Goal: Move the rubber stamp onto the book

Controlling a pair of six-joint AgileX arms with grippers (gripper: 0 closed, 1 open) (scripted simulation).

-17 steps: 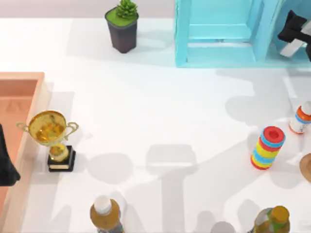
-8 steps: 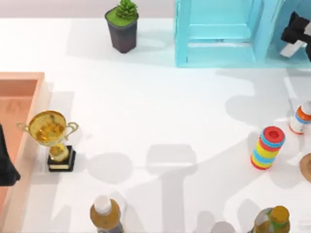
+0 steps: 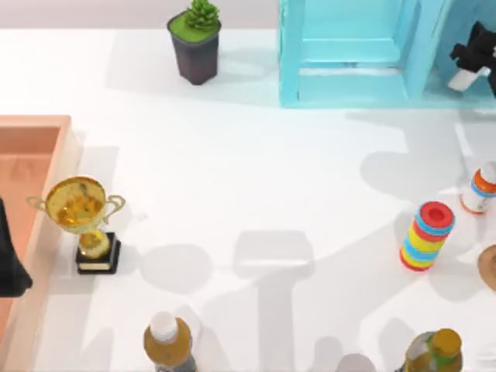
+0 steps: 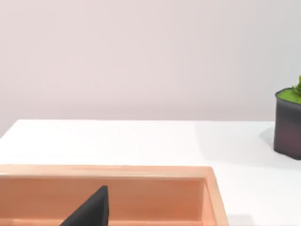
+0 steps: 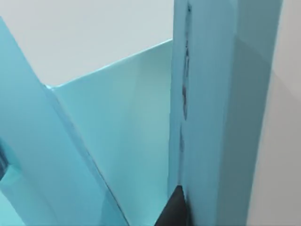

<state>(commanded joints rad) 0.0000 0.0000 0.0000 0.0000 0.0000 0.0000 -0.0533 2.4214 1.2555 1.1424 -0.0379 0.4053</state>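
Shelving, the light-blue open shelf unit (image 3: 353,54), fills the upper right of the top view. A wooden tray (image 3: 35,155) lies at the left edge, where the left arm (image 3: 9,260) sits parked. The right gripper (image 3: 473,54) hangs at the upper right, close against the shelf; whether its claw is released or clenched I cannot tell. Smaller: gold trophy (image 3: 81,221), potted plant (image 3: 195,46), rainbow-striped cylinder (image 3: 426,235). Neither stamp nor book can be placed from these views.

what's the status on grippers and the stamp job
Right gripper up by the light-blue shelf unit, far right. Left arm parked over the wooden tray. Nothing held that I can see. Rainbow-striped cylinder standing at right.
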